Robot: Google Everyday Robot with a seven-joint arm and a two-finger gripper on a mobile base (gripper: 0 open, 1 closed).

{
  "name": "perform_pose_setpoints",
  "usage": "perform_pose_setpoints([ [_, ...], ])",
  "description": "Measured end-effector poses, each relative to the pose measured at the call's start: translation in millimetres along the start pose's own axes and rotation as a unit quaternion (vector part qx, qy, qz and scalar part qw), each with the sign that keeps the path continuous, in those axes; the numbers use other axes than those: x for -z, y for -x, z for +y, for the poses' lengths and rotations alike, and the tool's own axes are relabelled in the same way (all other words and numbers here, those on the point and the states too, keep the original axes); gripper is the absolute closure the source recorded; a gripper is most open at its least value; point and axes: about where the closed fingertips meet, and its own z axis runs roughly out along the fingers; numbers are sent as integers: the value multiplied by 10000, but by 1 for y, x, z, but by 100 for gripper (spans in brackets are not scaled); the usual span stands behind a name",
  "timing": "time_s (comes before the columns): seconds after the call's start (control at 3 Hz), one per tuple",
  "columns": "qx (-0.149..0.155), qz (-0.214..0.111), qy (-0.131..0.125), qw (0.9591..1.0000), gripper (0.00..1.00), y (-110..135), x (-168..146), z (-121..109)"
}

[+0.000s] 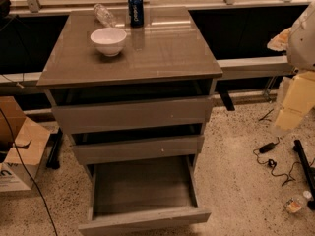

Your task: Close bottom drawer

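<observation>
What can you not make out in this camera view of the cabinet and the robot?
All in the camera view:
- bottom drawer: front's lower left corner cut off by the bottom edge.
- top drawer and middle drawer: insides hidden, dark under what overhangs them.
- gripper: pale shape at the right edge, partly cut off by it.
- can: label too small to read.

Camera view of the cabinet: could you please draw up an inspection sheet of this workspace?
Surface: glossy grey-brown cabinet top, three items on it.
Job's things: grey-brown wood-grain bottom drawer, pulled far out, nothing seen inside.
Clutter: white round bowl; blue drink can, upright; clear plastic bottle, lying down.
Grippers: cream-coloured gripper at the right edge, well apart from the drawer.
Cables: black cable with adapter on the floor, right; thin black cable, left.
Surroundings: speckled floor; brown cardboard box, left.
</observation>
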Motion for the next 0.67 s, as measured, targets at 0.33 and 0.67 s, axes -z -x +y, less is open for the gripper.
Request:
perform_pose_setpoints([
  [0.33, 0, -1, -1, 10000, 0, 0, 0, 0],
  [0.67, 0, -11, -8, 10000, 19, 1, 0, 0],
])
